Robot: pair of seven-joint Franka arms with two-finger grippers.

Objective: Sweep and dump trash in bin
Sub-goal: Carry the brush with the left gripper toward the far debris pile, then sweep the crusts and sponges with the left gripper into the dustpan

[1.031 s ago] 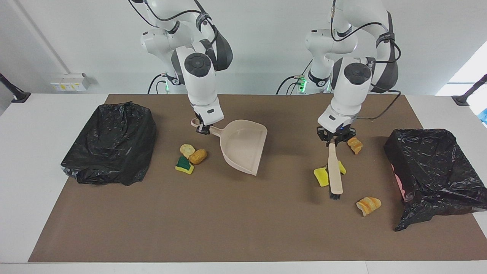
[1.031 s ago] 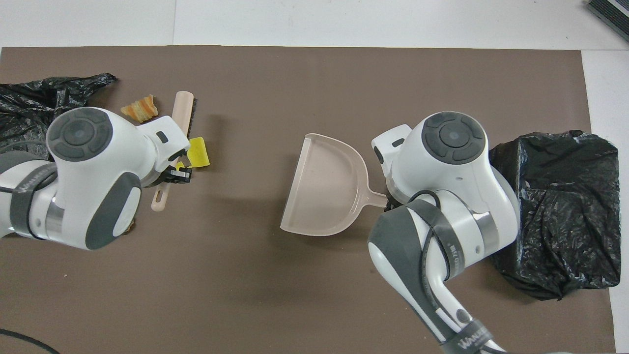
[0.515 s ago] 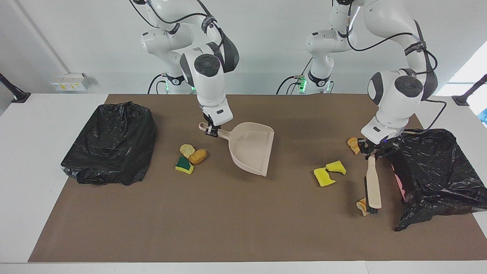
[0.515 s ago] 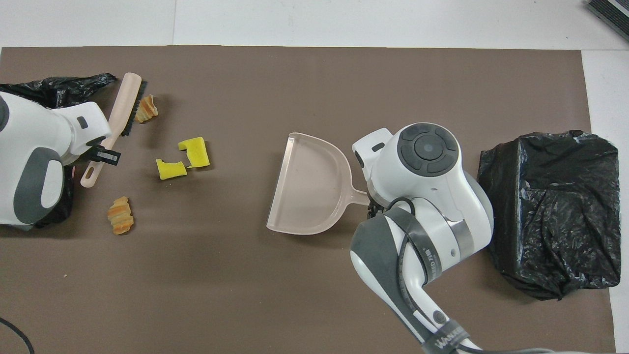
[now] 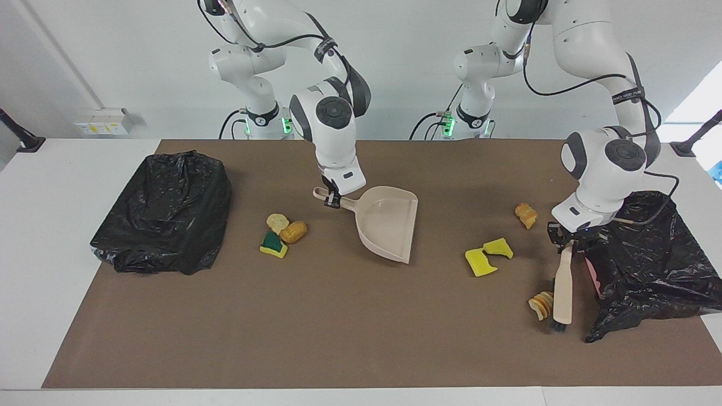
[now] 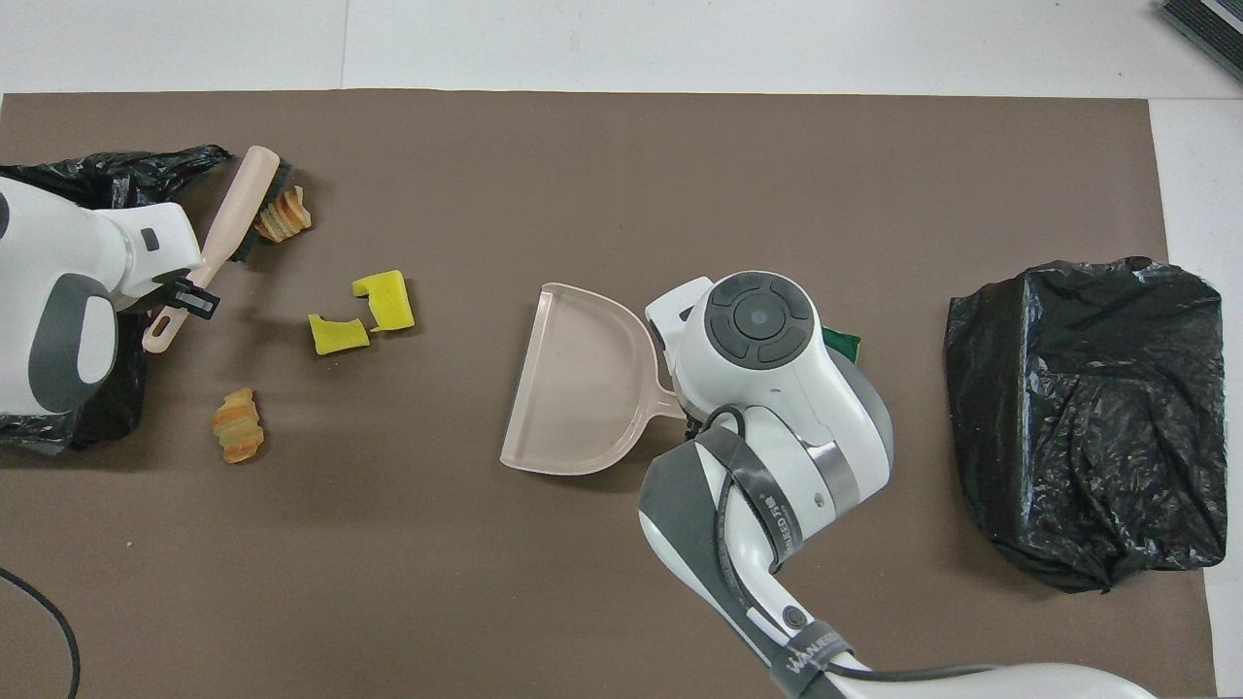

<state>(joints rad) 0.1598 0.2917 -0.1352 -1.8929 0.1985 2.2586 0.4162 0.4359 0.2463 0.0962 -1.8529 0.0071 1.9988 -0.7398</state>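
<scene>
I've got the left hand clamped on the brush handle, by the edge of the black bin bag at the left arm's end of the tabletop. Brush hangs bristles down, its head right against a striped bread lump. Can't tell if the bristles touch the mat

Right hand is clamped on the dustpan handle, mid-table. Pan is tilted, open lip facing the left arm's end, nothing in it

Trash, all on the brown mat:
- two yellow sponge chunks, touching, between dustpan and brush, nothing between them and the pan lip
- another bread lump, nearer the robots than the chunks, near the bin bag
- cluster beside the dustpan handle toward the right arm's end: green-topped sponge piece plus two tan lumps, all touching. Overhead, the right arm covers most of it, only a green corner shows

Second black bin bag sits at the right arm's end, well apart from the cluster. The bag next to the brush slumps onto the mat and crowds the brush
</scene>
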